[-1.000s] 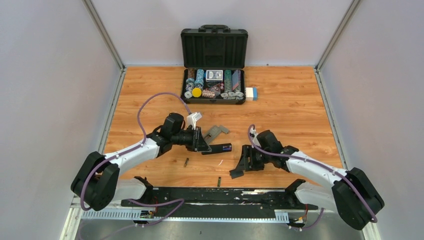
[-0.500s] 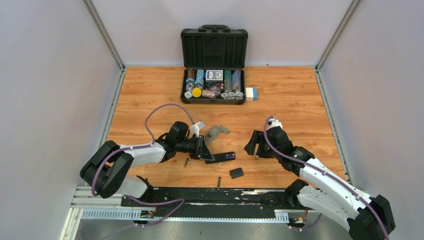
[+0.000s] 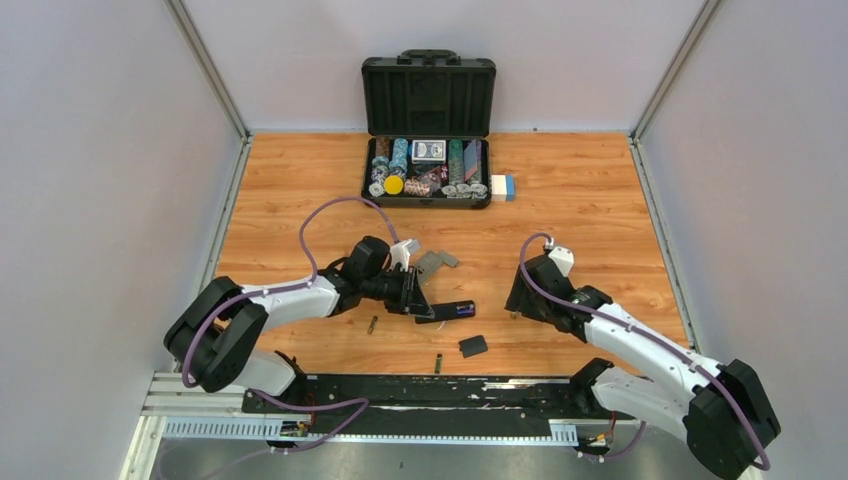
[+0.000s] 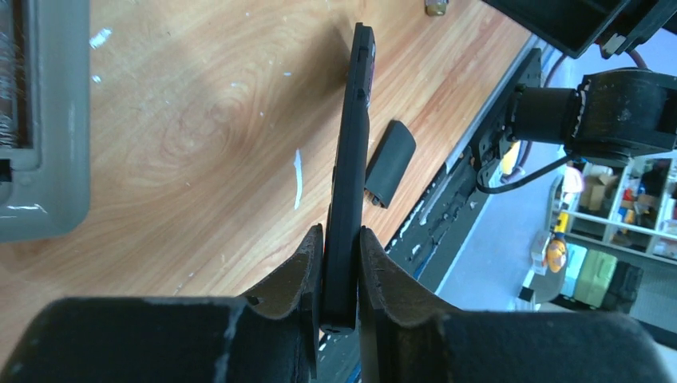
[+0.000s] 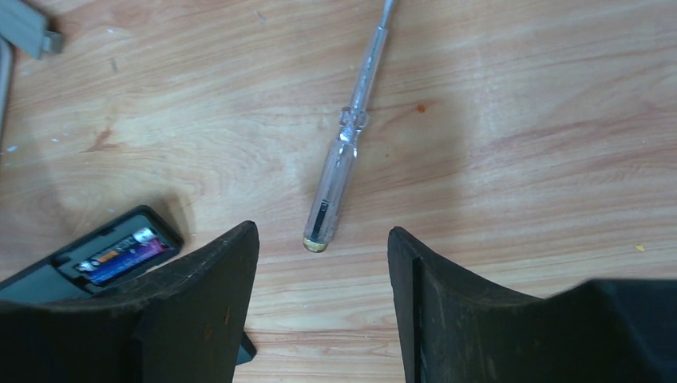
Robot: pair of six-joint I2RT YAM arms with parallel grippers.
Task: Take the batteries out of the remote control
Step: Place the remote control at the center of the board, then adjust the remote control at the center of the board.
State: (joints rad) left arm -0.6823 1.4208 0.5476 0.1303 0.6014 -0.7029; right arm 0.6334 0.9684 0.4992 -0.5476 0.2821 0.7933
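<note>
Left gripper [image 4: 340, 236]: clamped tight on one end of the remote control [image 4: 352, 136], held on its edge over the table [image 3: 600, 200]. Right gripper [image 5: 323, 231]: jaws wide apart, gripping nothing, hovering over the butt of a clear-handled screwdriver [image 5: 342, 152]. Nearest the arm bases, one loose battery [image 3: 438, 362], then the small black cover [image 3: 473, 346] and a second loose battery [image 3: 372, 324]. Inside the remote's uncovered compartment, one battery [image 5: 124, 254] seated. Farther back, a grey device [image 3: 436, 262]; farthest, a poker-chip case [image 3: 427, 95], lid up.
</note>
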